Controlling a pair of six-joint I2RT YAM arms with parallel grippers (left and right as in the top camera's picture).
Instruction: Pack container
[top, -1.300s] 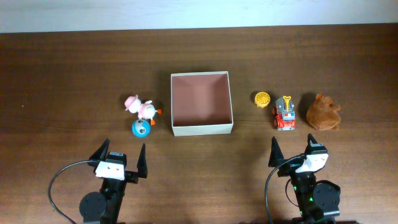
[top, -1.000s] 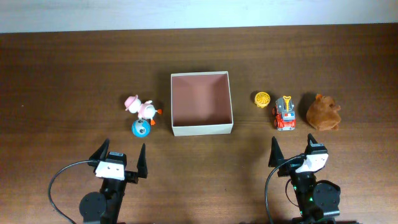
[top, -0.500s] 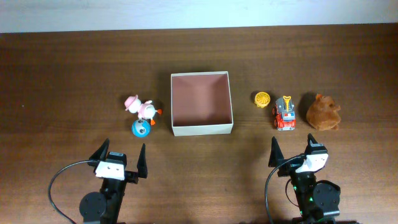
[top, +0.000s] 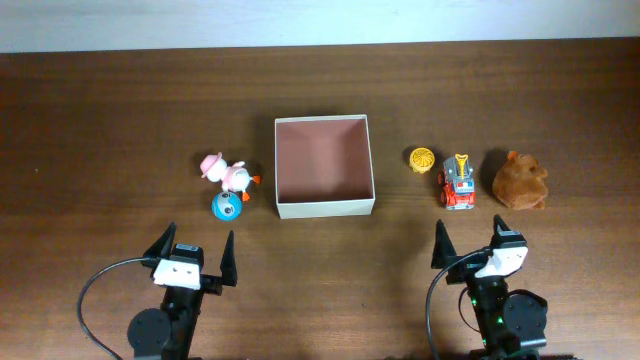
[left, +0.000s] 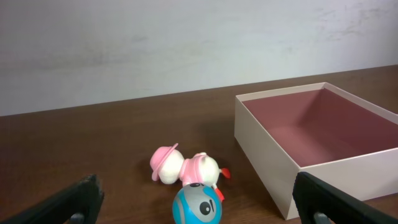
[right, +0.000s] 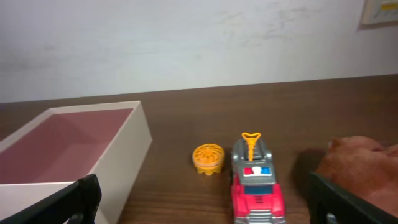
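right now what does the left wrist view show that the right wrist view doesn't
Only the left wrist view: a pink and white toy lying on its side, with a blue ball just in front of it, both left of the box.

Only the right wrist view: a yellow disc, a toy fire truck and a brown plush, all right of the box.

Both: the open, empty box, the dark wooden table and a pale wall behind.

The container (top: 324, 207) (cream walls, pinkish-brown inside) sits upright mid-table, seemingly empty.
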